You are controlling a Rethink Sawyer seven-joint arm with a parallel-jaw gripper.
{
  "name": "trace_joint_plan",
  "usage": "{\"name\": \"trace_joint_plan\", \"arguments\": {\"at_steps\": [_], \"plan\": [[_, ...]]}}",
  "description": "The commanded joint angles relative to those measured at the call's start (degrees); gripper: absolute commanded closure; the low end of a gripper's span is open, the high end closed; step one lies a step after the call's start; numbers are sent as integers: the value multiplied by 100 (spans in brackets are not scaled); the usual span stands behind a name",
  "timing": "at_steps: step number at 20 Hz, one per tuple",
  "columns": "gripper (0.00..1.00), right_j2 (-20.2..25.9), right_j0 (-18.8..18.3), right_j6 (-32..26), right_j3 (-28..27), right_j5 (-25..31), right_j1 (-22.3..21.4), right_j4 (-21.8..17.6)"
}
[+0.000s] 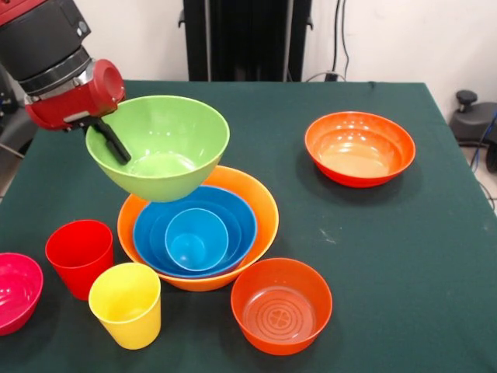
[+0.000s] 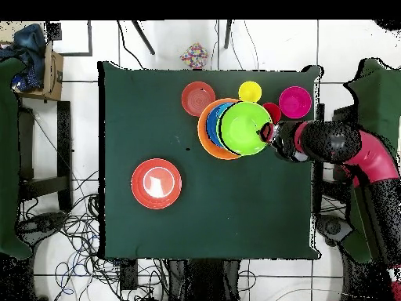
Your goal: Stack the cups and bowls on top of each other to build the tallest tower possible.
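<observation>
dark green cloth-covered table (image 1: 404, 256), carrying the following, placed relative to the gripper (image 1: 109, 140) hanging above its left part in the front view:

- pale orange bowl (image 1: 260, 198), largest, sitting just below and right of the gripper.
- red cup (image 1: 79, 255), standing upright below the gripper, left of the orange bowl.
- yellow cup (image 1: 126, 303), standing upright nearer the camera, touching or just beside the red cup.
- magenta bowl (image 1: 15, 291), lying at the left edge, down-left of the gripper.
- red-orange bowl (image 1: 281, 305), sitting down-right, just beside the orange bowl.
- second red-orange bowl (image 1: 359, 148), sitting well apart, far right.
</observation>
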Motion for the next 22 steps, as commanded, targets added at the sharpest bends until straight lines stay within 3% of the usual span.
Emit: {"name": "trace_joint_plan", "arguments": {"at_steps": [1, 22], "plan": [[100, -36, 389, -1548, -346, 453, 69, -63], [100, -228, 629, -1495, -782, 242, 337, -202]]}}
